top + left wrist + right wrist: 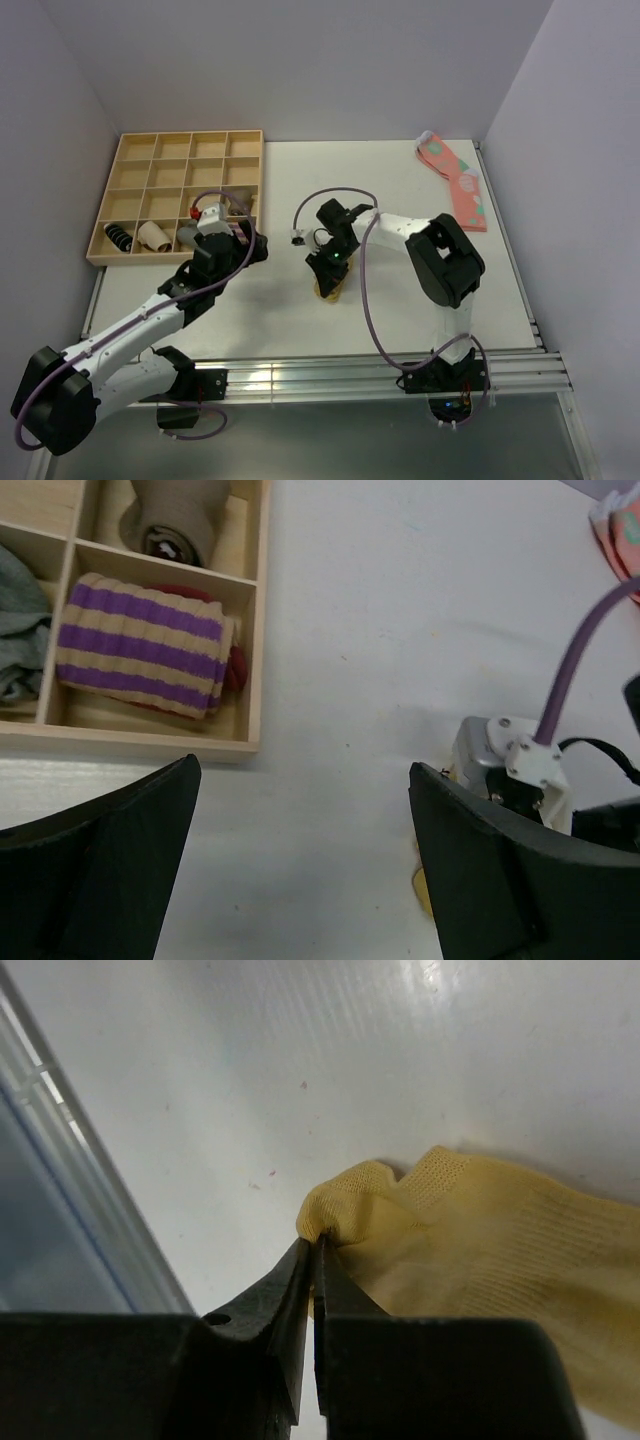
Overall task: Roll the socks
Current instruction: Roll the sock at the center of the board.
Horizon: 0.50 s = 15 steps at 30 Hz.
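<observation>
The mustard-yellow socks (330, 287) lie flat on the white table near its middle, mostly hidden under my right gripper (331, 268). In the right wrist view the socks (500, 1260) spread to the right, and my right gripper (316, 1243) is shut on a pinched fold at their near end. My left gripper (252, 243) hovers open and empty to the left of the socks, beside the tray. In the left wrist view its fingers (500, 870) stand wide apart over bare table, with a sliver of yellow sock (424, 888) by the right finger.
A wooden compartment tray (120, 255) stands at the back left with rolled socks in it, among them a purple-striped roll (140, 645). Pink spotted socks (456, 180) lie at the back right. A metal rail (380, 365) runs along the table's near edge.
</observation>
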Each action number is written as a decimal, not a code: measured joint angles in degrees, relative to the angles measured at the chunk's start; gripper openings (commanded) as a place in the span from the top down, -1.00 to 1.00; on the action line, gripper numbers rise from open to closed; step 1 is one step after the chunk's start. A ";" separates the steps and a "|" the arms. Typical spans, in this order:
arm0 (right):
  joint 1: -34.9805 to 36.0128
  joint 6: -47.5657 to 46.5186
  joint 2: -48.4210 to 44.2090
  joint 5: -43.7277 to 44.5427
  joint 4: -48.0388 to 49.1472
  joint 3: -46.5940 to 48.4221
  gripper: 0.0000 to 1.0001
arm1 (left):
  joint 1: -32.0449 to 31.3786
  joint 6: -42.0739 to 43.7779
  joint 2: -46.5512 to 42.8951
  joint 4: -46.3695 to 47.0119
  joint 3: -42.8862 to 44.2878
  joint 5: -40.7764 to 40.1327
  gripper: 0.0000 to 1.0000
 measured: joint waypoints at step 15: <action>-6.29 -9.27 12.20 -14.88 -20.52 8.22 0.88 | -13.44 6.36 11.96 26.21 -9.49 2.54 -0.33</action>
